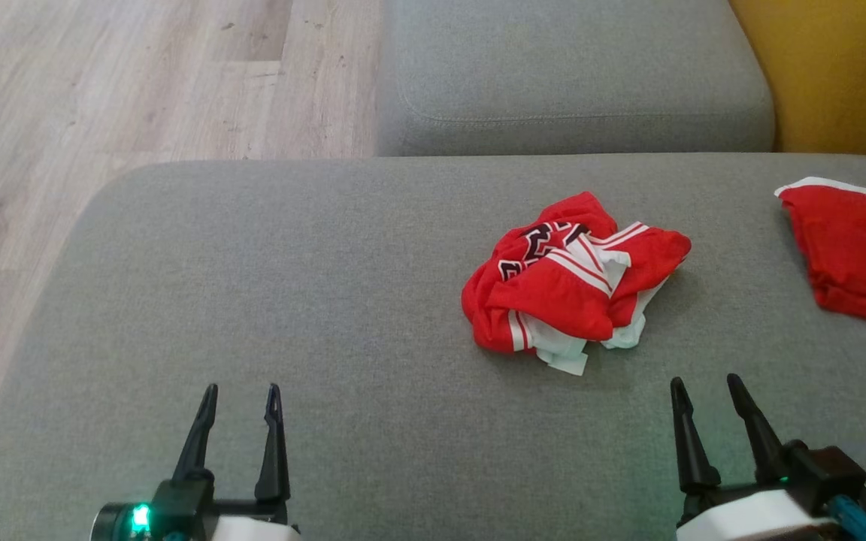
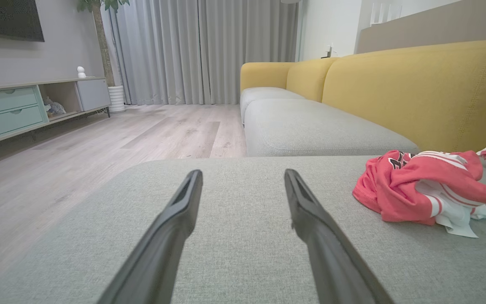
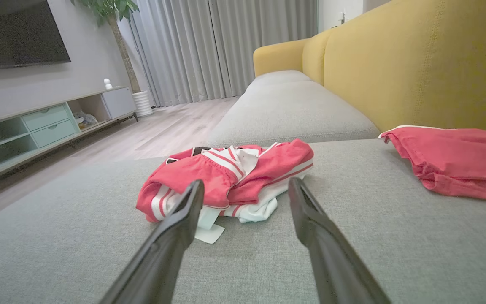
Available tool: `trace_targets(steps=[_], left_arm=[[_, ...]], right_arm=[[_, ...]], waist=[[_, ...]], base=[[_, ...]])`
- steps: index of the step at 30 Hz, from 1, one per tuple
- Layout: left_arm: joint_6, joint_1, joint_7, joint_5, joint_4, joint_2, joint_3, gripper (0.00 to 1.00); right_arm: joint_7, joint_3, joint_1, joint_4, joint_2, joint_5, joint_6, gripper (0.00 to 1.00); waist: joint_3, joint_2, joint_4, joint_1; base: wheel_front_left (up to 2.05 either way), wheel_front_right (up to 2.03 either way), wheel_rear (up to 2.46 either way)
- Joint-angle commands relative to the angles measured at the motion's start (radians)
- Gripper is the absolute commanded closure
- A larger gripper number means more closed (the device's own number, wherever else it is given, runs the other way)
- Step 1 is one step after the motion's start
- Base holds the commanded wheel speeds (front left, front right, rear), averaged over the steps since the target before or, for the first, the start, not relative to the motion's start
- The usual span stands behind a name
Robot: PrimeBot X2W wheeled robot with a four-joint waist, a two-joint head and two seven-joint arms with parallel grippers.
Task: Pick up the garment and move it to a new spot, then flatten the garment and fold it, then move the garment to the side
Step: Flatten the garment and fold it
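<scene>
The crumpled red-and-white jersey garment (image 1: pixel 574 282) lies bunched on the grey fabric sofa seat (image 1: pixel 252 300); soft, light and limp, it should pinch best at a raised red fold; left gripper (image 1: pixel 240 398) and right gripper (image 1: pixel 706 387) hover apart from it, fingers spread, holding nothing.

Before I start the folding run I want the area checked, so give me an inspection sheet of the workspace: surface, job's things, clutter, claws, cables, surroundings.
Surface: grey fabric cushion, smooth.
Job's things: garment, red and white, crumpled in a heap right of centre, untouched.
Clutter: red cloth at the cushion's right edge, apart from the garment.
Claws: left claw open, empty; right claw open, empty, short of the garment.
Cables: blue lead at the right wrist.
Surroundings: wood floor, yellow backrest, curtains, cabinet.
</scene>
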Motion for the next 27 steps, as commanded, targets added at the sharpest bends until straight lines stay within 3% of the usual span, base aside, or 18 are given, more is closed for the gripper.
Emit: trace_targets(steps=[1, 8, 16, 20, 27], left_arm=[[-0.003, -0.062, -0.005, -0.006, -0.026, -0.004, 0.021, 0.00], [-0.008, -0.102, -0.005, -0.023, 0.010, -0.004, -0.014, 0.00], [-0.002, -0.282, -0.005, -0.020, 0.110, -0.004, -0.179, 0.00], [0.002, -0.480, -0.005, -0.037, 0.215, -0.004, -0.330, 0.00], [-0.002, -0.694, -0.005, -0.045, 0.403, -0.004, -0.504, 0.00]], right_arm=[[-0.003, 0.028, -0.020, -0.035, -0.019, -0.005, -0.001, 0.00], [-0.003, 0.045, -0.029, -0.042, -0.024, -0.009, -0.001, 0.00], [-0.003, 0.061, -0.069, -0.053, -0.042, -0.014, -0.001, 0.00], [-0.003, 0.064, -0.118, -0.065, -0.043, -0.008, -0.001, 0.00], [-0.003, 0.068, -0.180, -0.062, -0.023, 0.020, -0.001, 0.00]], waist=[[0.002, 0.0000, -0.003, 0.0000], [0.028, 0.0000, -0.044, 0.0000], [0.104, 0.0000, -0.164, 0.0000], [0.207, 0.0000, -0.282, 0.0000], [0.333, 0.0000, -0.421, 0.0000]], base=[[0.00, 0.00, 0.00], [0.00, 0.00, 0.00], [0.00, 0.00, 0.00], [0.00, 0.00, 0.00], [0.00, 0.00, 0.00]])
